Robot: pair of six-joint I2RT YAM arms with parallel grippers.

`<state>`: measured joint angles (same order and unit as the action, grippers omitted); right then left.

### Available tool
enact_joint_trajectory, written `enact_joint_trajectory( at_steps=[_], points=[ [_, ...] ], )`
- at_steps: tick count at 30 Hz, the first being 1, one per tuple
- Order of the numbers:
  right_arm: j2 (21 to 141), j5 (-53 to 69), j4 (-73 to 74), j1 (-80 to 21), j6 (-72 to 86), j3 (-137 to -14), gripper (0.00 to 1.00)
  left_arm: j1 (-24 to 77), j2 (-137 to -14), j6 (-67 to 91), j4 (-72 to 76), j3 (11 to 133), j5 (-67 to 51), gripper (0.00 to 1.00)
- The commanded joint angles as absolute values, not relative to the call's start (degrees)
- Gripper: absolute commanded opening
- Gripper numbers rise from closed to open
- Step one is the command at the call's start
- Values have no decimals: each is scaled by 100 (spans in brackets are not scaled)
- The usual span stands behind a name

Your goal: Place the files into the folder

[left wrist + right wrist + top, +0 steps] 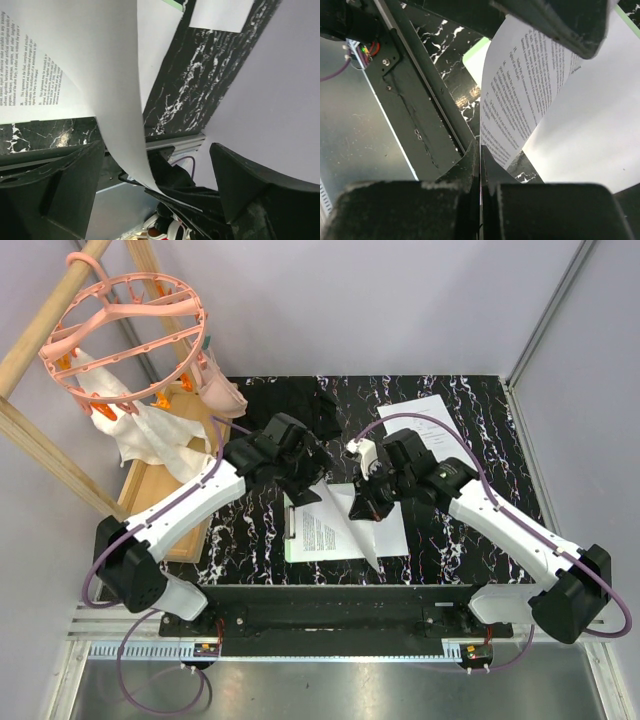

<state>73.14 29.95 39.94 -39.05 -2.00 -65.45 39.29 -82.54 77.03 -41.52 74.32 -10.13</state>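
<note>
- Right gripper (480,150): fingers pressed flat together. It looks like they're pinching the bottom edge of the lifted sheet (520,85), the one with dense print on it.
- Left gripper (155,160): spread wide, holding nothing. The lifted sheet's curl runs right through the gap between its fingers without being clamped.
- Where stuff is: the folder (471,54) lies flat on the table (470,500) between the two arms, with a flat sheet (320,532) lying on it. The lifted sheet arches up over that. A spare sheet (432,412) sits well apart, on the far right of the table.
- Handling (my guess, not gospel): paper is feather-light and floppy, so weight is no issue. Held by one edge, though, it bows and wants to fold over itself. It creases easily and is slick against the sheet below.
- Where I'd grab: a free edge or corner, pinched thin, with the second gripper on the opposite edge so it lays down flat instead of flopping. I can see the folder's clip from here, so the left end is the one the paper has to slide under.
</note>
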Motion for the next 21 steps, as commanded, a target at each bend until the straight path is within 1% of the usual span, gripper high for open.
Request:
enact_joint_trajectory(
  at_steps=[1,2,3,6,7,8,12,13,14,15,16,17,19,20,21],
  points=[
    [7260,2620,4069,-4025,-378,-6794,0,4043,-8384,7699,-4350,7769,-484,79],
    [7251,2593,4078,-4034,-378,-6794,0,4060,-8411,7699,-4394,7770,-475,76],
    [7251,2541,4069,-4060,-378,-6803,0,4069,-8472,7699,-4412,7770,-449,68],
    [7251,2453,4078,-4096,-378,-6812,0,4122,-8586,7655,-4482,7761,-404,55],
    [7251,2435,4087,-4113,-387,-6812,1,4122,-8613,7655,-4517,7761,-439,46],
    [7251,2417,4078,-4122,-395,-6794,2,4122,-8639,7647,-4570,7769,-448,42],
    [7251,2294,4052,-4140,-396,-6759,4,4131,-8762,7559,-4623,7849,-404,31],
    [7260,2277,4026,-4140,-387,-6750,8,4122,-8789,7532,-4623,7883,-413,23],
    [7242,2242,4008,-4140,-343,-6733,12,4131,-8806,7471,-4632,7901,-404,18],
    [7216,2189,3973,-4148,-308,-6732,17,4131,-8833,7410,-4632,7927,-387,12],
    [7190,2171,3947,-4140,-273,-6724,35,4131,-8850,7235,-4623,8015,-369,8],
    [7137,2119,3903,-4140,-116,-6715,44,4131,-8859,7129,-4623,8077,-352,1],
    [6874,1873,3718,-4140,0,-6680,57,4113,-8912,6892,-4614,8313,-343,0],
    [6769,1750,3666,-4140,357,-6680,75,4113,-8930,6595,-4614,8428,-334,0],
    [6524,1357,3595,-4140,500,-6688,82,4113,-8938,6427,-4614,8559,-273,0]
  ],
)
